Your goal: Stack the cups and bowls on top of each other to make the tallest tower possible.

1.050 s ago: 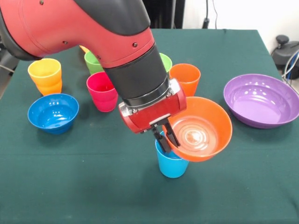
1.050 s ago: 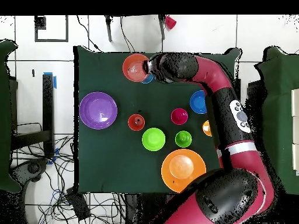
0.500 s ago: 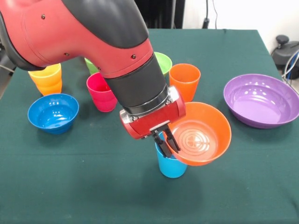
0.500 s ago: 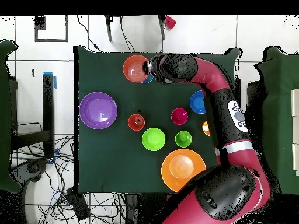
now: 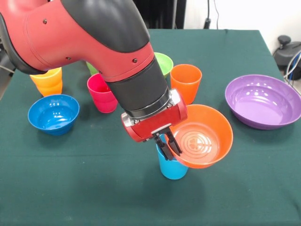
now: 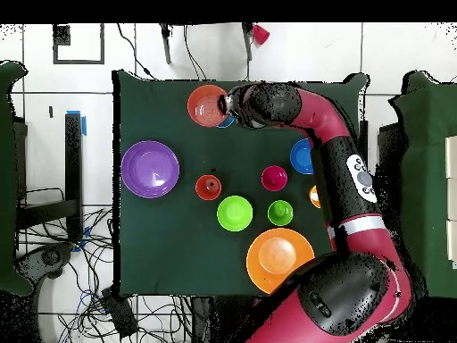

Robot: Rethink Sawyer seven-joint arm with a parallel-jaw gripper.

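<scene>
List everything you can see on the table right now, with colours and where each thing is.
orange bowl: one, orange, held tilted over the light blue cup
light blue cup: one, front centre
purple bowl: one, front view's right
orange cup: one, behind the orange bowl
magenta cup: one, centre-left
blue bowl: one, left
yellow-orange cup: one, far left
green bowl: one, middle
green cup: one, beside the green bowl
large bowl: one, orange-yellow, nearest the base
table: one, dark green
gripper: one, black, pinching the orange bowl's rim
</scene>
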